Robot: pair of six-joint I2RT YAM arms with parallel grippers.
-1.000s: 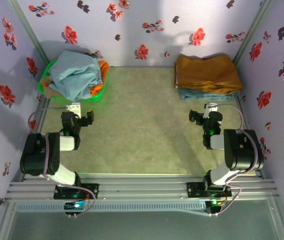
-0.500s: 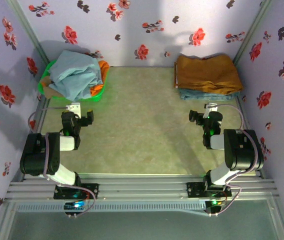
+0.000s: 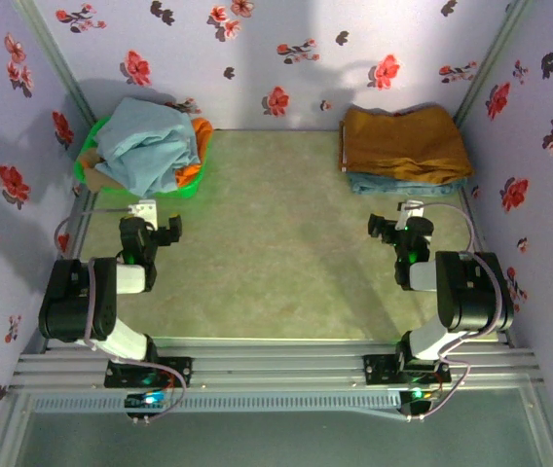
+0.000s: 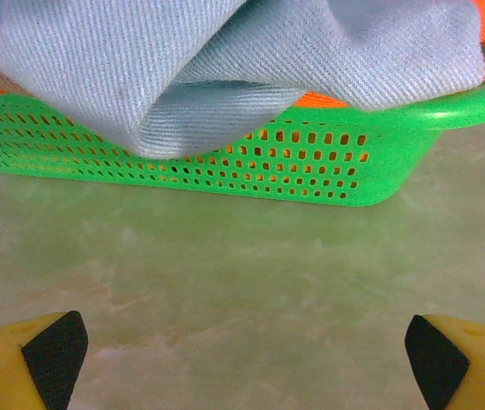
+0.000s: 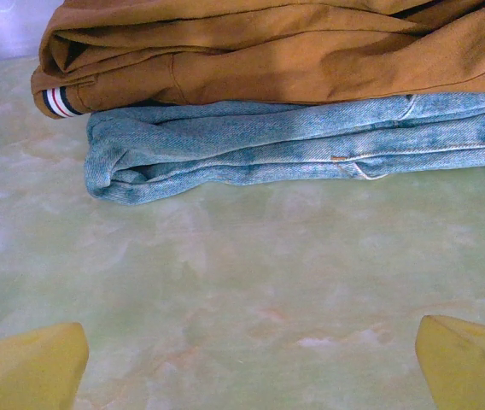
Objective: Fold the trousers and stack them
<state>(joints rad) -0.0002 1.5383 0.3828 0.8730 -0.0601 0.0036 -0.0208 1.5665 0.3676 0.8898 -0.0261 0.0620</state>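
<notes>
Two folded garments are stacked at the far right of the pale green marbled surface — a mustard-brown garment is laid on top of a faded blue denim garment, whose near edge shows beneath it. In the right wrist view a small striped band of white, red and navy is seen at the left corner of the upper piece. The right gripper is held just near of this stack, apart from it, with its yellow fingers spread wide and nothing caught between them.

At the far left corner a green perforated basket is set on the surface. The trousers — pale sky-blue, unfolded — are heaped in it, bulging above the rim and draped over its near wall. An orange garment is tucked beneath them on the right side of the basket. The left gripper is held near of the basket, not touching it, likewise released, its black-padded fingertips wide apart over bare surface. The space is enclosed by lilac walls printed with red and dark flowers.
</notes>
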